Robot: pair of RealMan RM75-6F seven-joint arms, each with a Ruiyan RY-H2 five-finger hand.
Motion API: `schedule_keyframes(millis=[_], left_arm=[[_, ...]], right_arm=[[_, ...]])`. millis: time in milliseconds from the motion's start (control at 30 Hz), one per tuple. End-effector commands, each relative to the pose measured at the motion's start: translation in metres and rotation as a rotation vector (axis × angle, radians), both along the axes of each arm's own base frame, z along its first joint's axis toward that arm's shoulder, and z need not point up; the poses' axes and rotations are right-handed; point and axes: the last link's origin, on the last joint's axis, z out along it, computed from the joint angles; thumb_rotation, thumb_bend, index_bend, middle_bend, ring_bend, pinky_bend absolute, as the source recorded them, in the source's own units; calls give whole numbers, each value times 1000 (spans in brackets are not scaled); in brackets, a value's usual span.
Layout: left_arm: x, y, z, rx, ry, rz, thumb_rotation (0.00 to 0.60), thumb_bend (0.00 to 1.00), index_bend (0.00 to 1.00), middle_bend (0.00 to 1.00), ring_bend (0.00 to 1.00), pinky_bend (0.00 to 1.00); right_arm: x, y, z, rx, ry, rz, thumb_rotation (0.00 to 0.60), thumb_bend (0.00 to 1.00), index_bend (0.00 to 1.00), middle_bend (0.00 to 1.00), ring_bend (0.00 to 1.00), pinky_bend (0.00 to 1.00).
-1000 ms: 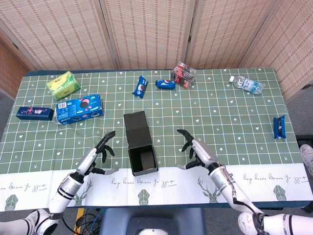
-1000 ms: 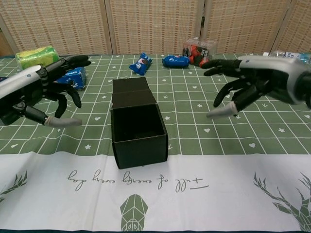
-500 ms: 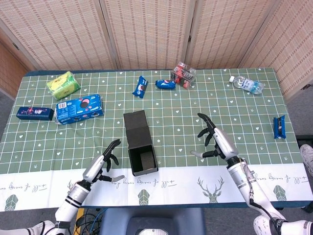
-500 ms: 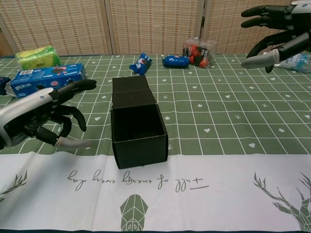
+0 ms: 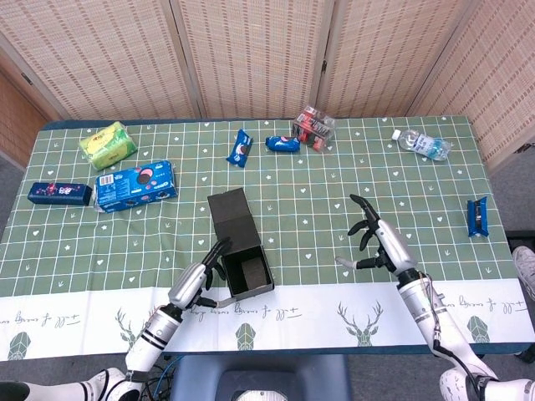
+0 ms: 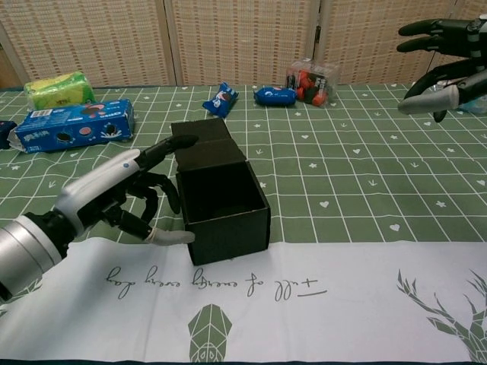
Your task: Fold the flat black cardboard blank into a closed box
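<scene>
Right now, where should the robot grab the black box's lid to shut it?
Probably by the free far edge of the open lid flap, from behind. It lies back away from the black box. The right hand is open and free; the left hand touches the box's left wall.

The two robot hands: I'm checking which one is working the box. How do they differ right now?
The left robot hand is low against the black box's left wall; the right robot hand is raised, far from it. Both hold nothing, fingers spread.
</scene>
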Motion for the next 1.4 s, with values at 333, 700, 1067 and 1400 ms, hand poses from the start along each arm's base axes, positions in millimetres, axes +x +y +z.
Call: schedule_keyframes(millis=[333, 700, 1067, 1400], left_arm=[[-15, 11, 11, 66, 18, 73, 600, 113, 0, 0, 491, 715], [-35, 15, 22, -105, 5, 167, 600, 112, 0, 0, 491, 720], [-26, 33, 16, -239, -57, 214, 600, 112, 0, 0, 492, 726], [-17, 44, 1, -301, -74, 224, 600, 113, 0, 0, 496, 732]], right_arm=[[-4, -1, -2, 4, -11, -2, 600, 78, 0, 4, 411, 538], [-2, 4, 0, 5, -19, 8, 600, 78, 0, 4, 411, 538], [-3, 5, 1, -4, -12, 1, 600, 78, 0, 7, 411, 537], [-10, 6, 0, -8, -4, -17, 600, 78, 0, 13, 411, 538]])
